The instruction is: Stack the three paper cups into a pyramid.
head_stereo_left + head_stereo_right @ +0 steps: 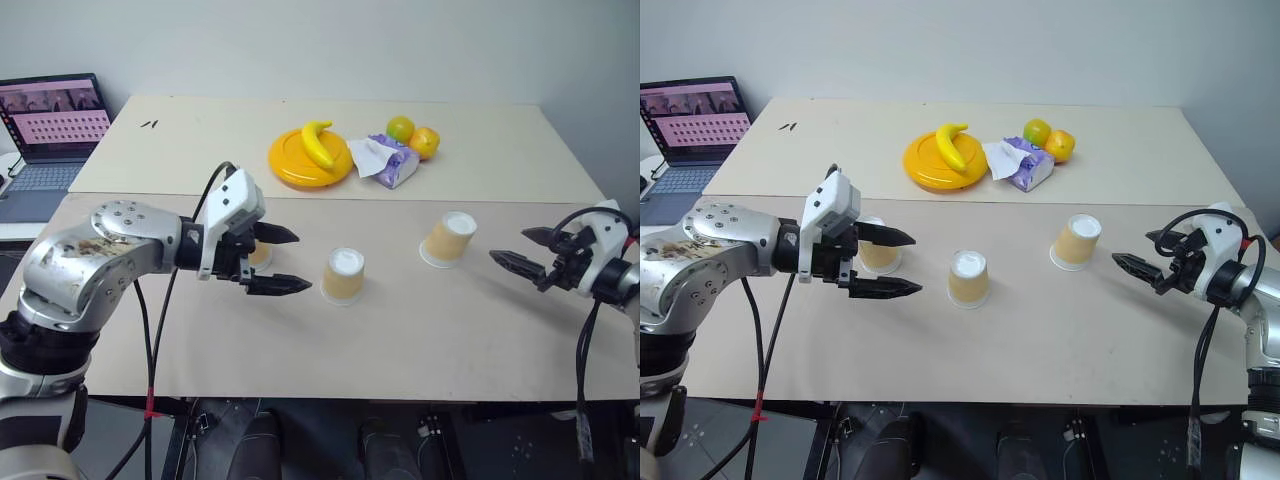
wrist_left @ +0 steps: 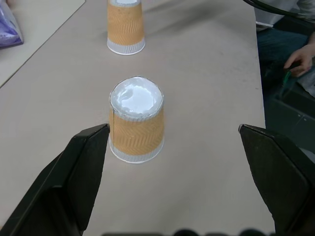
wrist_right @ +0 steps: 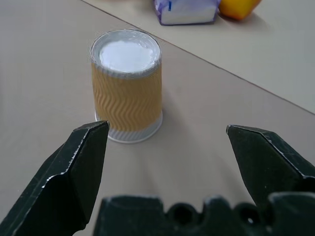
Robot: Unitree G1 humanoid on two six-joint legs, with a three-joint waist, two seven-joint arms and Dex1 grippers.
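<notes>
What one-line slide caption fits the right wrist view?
Open right gripper lined up with an upside-down paper cup standing alone on the table.

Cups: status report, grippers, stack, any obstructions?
Left gripper open, right gripper open, both empty. Three paper cups upside down, apart, unstacked. Nothing between them.

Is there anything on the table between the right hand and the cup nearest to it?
Nothing visible. Bare table lies between the open right hand and the upside-down right cup.
</notes>
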